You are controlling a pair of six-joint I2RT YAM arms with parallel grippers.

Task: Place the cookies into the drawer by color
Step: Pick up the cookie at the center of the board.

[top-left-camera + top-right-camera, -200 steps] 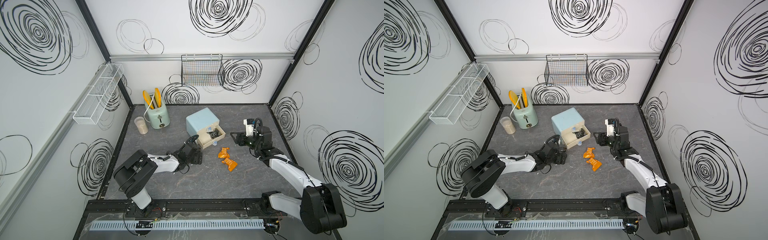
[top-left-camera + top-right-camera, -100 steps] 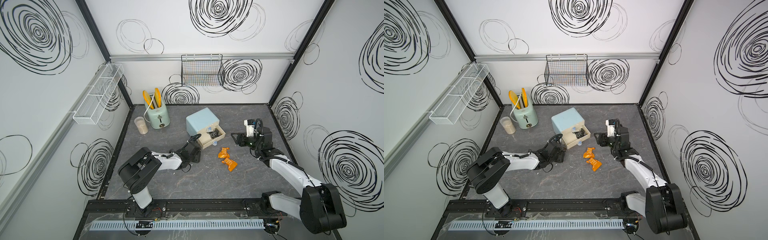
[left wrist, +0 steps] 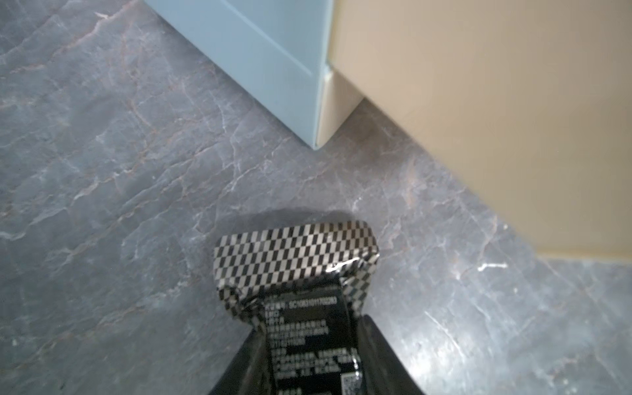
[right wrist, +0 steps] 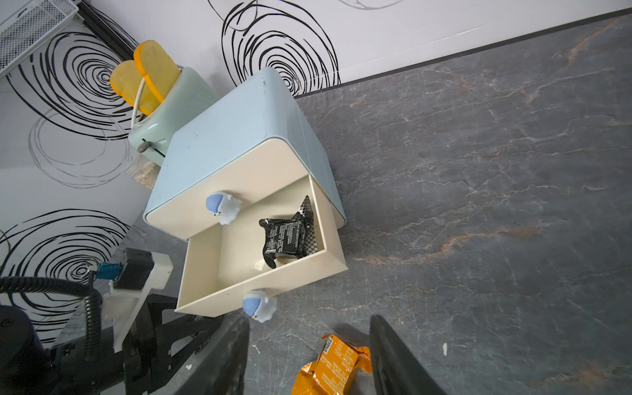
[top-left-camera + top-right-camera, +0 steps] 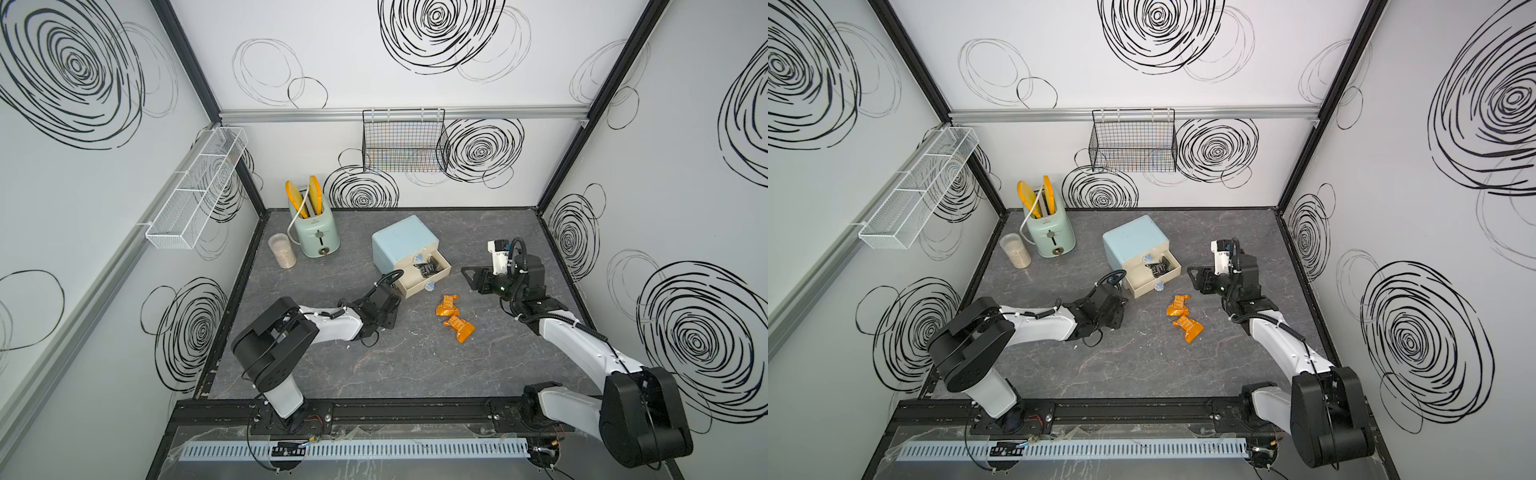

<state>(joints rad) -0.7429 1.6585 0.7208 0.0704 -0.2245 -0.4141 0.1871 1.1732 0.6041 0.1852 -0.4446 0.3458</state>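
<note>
The pale blue drawer stands mid-table with its lower cream tray pulled out. One black cookie lies inside the tray. My left gripper is low on the table beside the tray's corner. It is shut on another black checkered cookie, whose end sticks out ahead of the fingers. Two orange cookies lie on the table in front of the tray. My right gripper hangs open above them, with one orange cookie below its fingers.
A mint-green toaster with two bread slices and a beige cup stand at the back left. A black wire basket hangs on the back wall and a white mesh shelf on the left wall.
My left gripper has closed onto the black checkered cookie, and the left arm has shifted slightly toward the drawer. The right arm has not moved.
</note>
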